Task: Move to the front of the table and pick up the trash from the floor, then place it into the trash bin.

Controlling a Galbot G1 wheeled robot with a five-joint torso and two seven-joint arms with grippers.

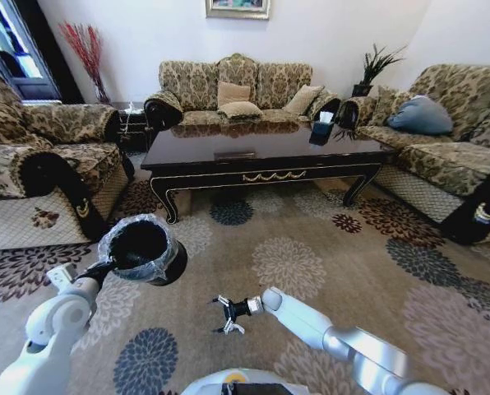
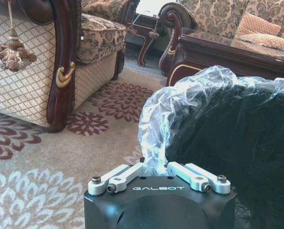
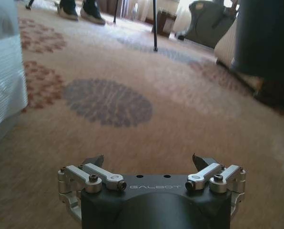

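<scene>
Left gripper is pinching the small round black trash bin by its crinkly bag rim. Right gripper, at the bin's four o'clock, is hanging spread wide over the flowered carpet.

The head view looks forward and down from above the carpet, with the table across the upper middle of the frame and sofas beyond. The left wrist view sits low, close behind the left gripper, facing the trash bin at very near range; the table edge appears at upper right. The right wrist view sits just above the carpet, behind the right gripper, facing along the floor. All three views share the carpet.
</scene>
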